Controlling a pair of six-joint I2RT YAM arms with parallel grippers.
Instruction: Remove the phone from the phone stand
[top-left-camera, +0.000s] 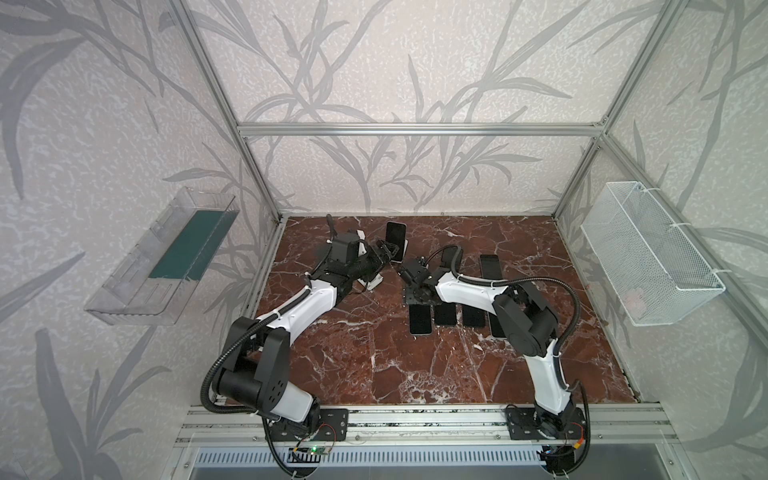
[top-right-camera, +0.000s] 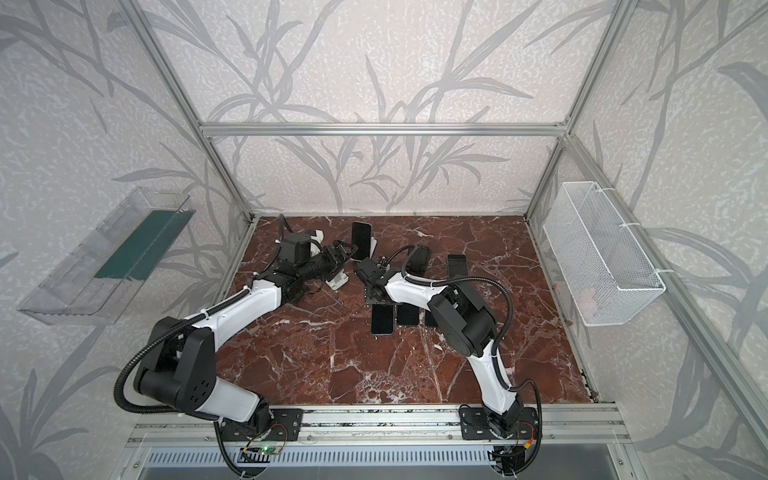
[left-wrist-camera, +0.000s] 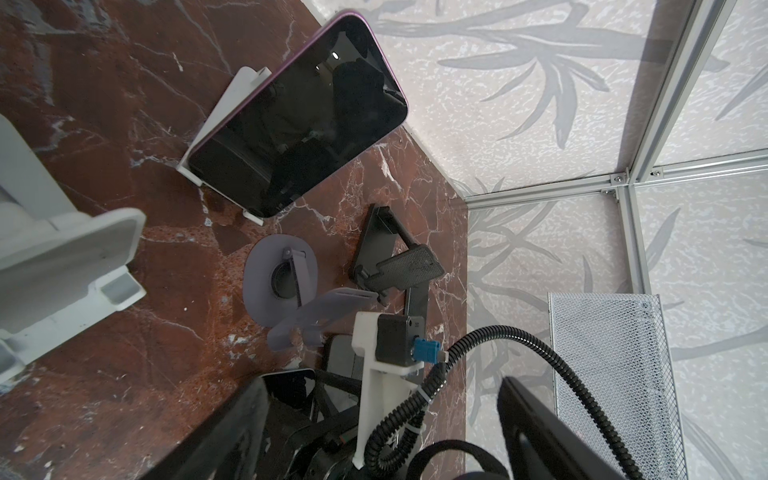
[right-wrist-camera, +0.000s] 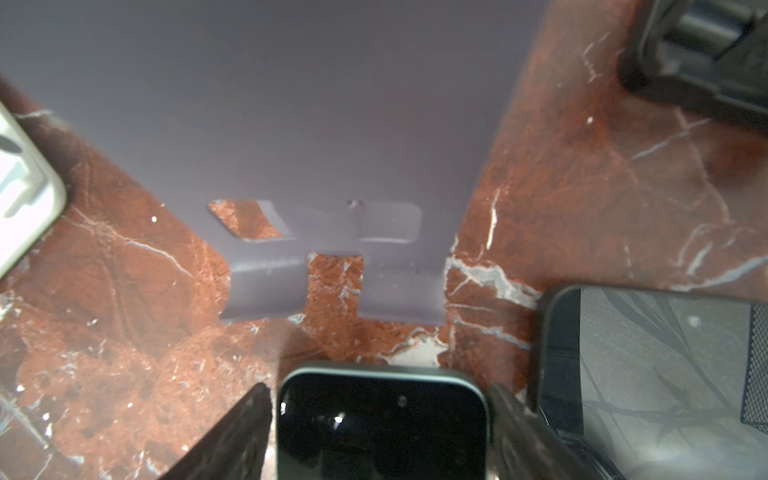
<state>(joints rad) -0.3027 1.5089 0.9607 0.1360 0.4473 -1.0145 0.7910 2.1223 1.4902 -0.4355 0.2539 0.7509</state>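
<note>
The left gripper (top-left-camera: 387, 254) is spread at the propped phone's (top-left-camera: 395, 240) seven o'clock; its stand (left-wrist-camera: 235, 104) may be toppled by a sideways tug.

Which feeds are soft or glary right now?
Right wrist view: the purple stand is blurred up close, while the green-edged phone is sharper, with a small glare spot. Left wrist view: the propped phone is crisp, but its screen shows reflections. Both top views: evenly lit and sharp, with only soft shadows.

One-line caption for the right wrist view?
Right hand straddling the end of a dark phone, empty grey stand just ahead on the red marble table.
</note>
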